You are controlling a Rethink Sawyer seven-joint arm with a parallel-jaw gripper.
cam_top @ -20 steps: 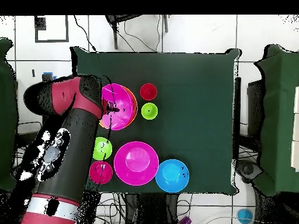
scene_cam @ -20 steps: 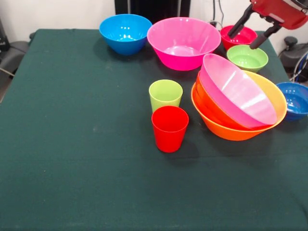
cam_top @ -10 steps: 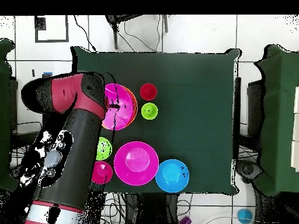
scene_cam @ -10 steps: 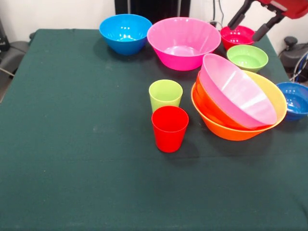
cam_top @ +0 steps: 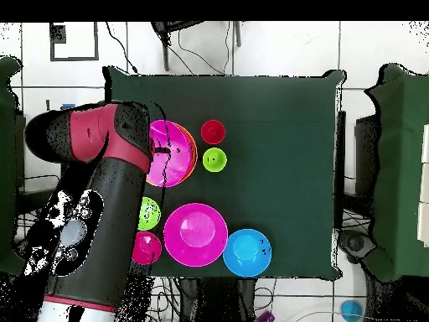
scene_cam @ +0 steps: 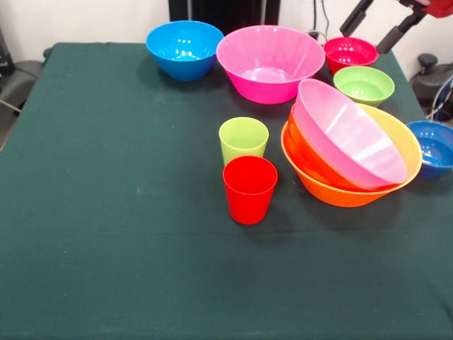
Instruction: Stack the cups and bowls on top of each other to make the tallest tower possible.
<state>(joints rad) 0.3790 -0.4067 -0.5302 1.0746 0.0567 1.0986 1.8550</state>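
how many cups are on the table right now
2. The lime green cup stands mid-table left of the stacked bowls; the red cup stands just in front of it. None seem hidden.

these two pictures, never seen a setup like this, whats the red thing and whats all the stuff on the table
The red and black thing is a robot arm. One picture looks across the table, the other straight down from above. Its gripper hangs open at the front view's top right corner, holding nothing. On the green table stand a red cup, a lime cup and loose bowls: blue, big pink, magenta-red, green, dark blue. The tower so far: a pink bowl and an orange-red bowl, tilted together inside the orange bowl.
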